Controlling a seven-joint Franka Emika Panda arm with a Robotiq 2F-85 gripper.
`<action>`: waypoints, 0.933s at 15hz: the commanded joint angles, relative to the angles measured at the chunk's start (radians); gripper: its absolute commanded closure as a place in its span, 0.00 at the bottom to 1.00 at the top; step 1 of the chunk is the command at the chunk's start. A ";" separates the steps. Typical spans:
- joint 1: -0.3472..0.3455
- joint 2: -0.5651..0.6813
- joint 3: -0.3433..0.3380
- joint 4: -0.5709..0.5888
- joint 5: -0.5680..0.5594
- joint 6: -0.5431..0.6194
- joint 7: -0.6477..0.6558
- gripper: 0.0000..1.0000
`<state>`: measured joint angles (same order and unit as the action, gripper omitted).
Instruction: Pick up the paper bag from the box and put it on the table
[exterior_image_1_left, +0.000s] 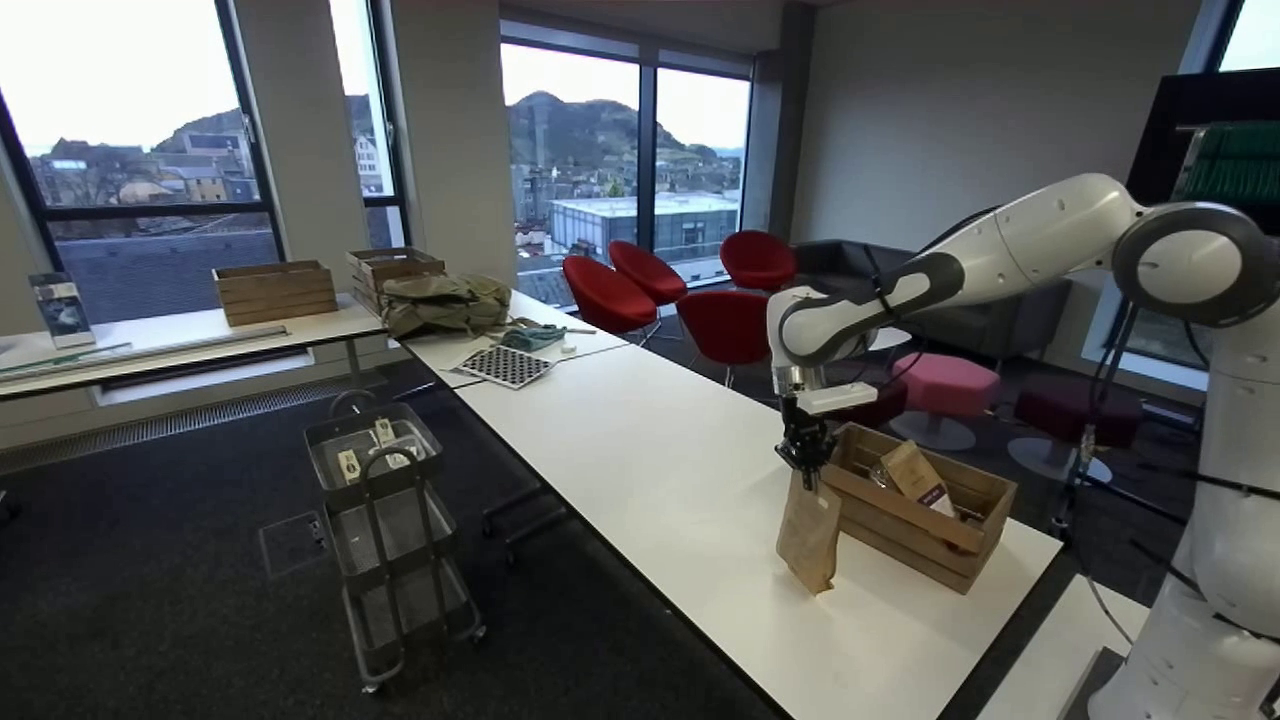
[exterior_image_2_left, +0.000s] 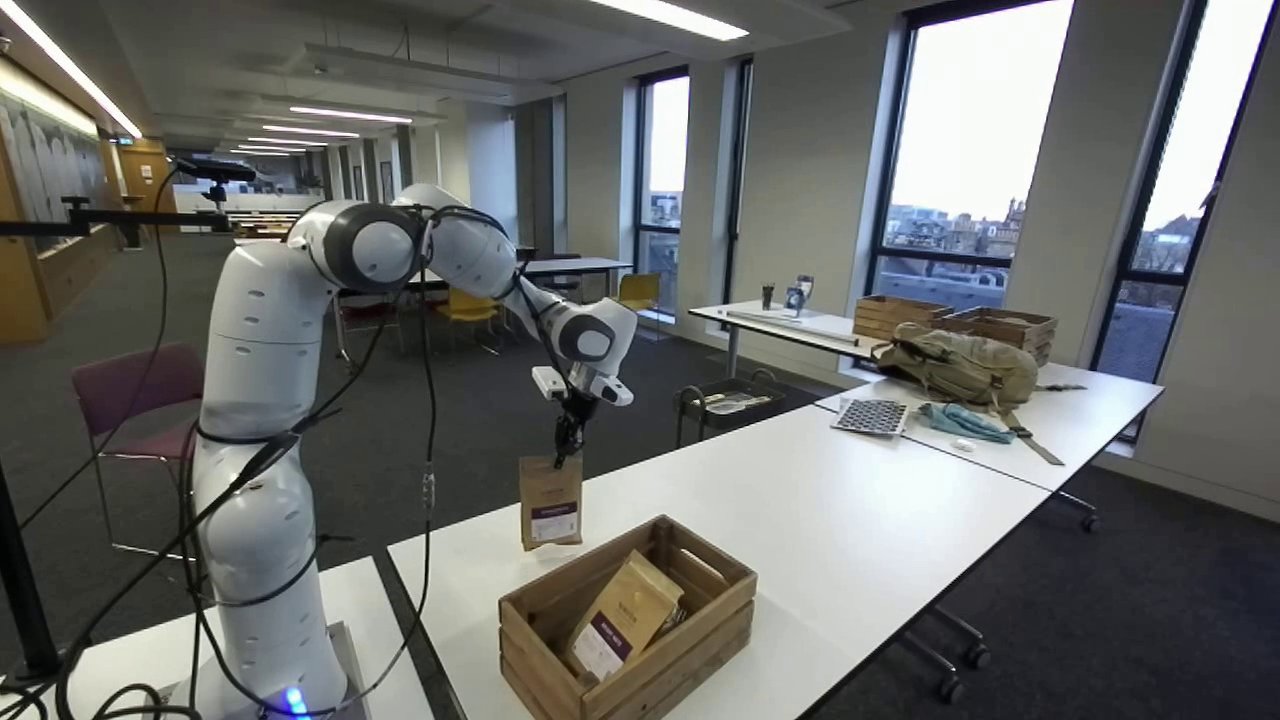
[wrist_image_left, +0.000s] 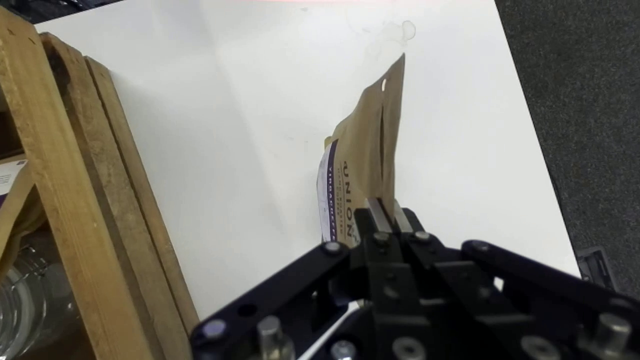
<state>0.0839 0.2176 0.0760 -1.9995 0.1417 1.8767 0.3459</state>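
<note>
Indoors, white table (exterior_image_1_left: 640, 430) above carpet (exterior_image_1_left: 170, 610).

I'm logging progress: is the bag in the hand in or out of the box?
Out. In both exterior views the hand holds the bag beside the box; the wrist view shows table between bag and box.

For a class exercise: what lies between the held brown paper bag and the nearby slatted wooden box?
In the wrist view, only white tabletop shows between the bag and the box.
</note>
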 joint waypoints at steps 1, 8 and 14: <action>0.001 0.092 -0.012 0.073 -0.001 -0.019 -0.035 1.00; 0.009 0.104 -0.016 0.087 -0.046 -0.011 -0.104 0.50; 0.011 -0.020 -0.036 0.050 -0.157 0.004 -0.060 0.06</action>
<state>0.0851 0.2916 0.0626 -1.9139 0.0370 1.8804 0.2670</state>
